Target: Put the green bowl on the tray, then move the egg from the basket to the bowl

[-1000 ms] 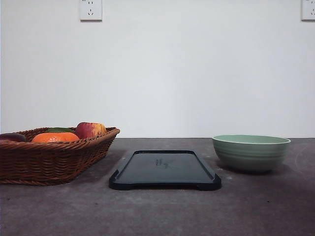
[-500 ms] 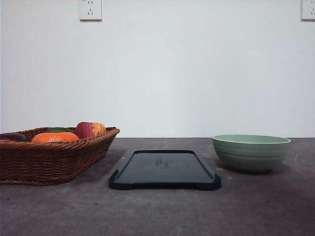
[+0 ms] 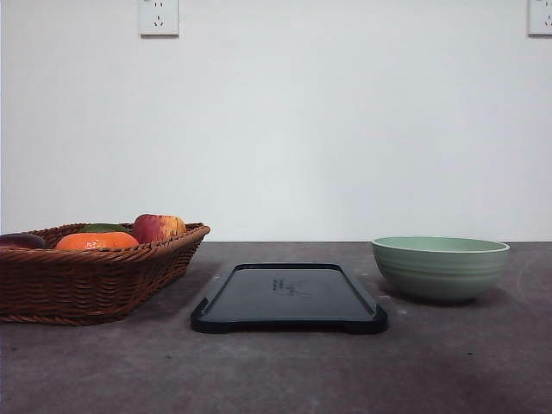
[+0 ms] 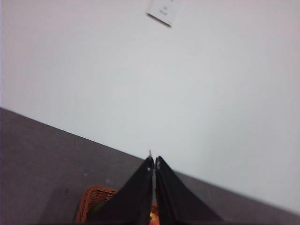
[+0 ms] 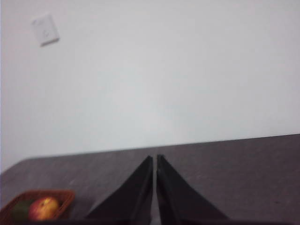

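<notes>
The bowl (image 3: 440, 267) sits on the table to the right of the tray (image 3: 289, 297), apart from it; the tray lies between bowl and basket (image 3: 90, 276). Both the left gripper (image 4: 154, 161) and the right gripper (image 5: 154, 159) have their fingers pressed together, holding nothing. The right one should probably open wide, pinch the bowl's near rim firmly, lift it level, and set it centred on the tray; the egg cannot be clearly made out.

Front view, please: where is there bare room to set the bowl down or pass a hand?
The tray top is bare. Free table strips lie between basket and tray, between tray and bowl, and along the near edge. The basket is crowded with an apple, an orange fruit and other items.
</notes>
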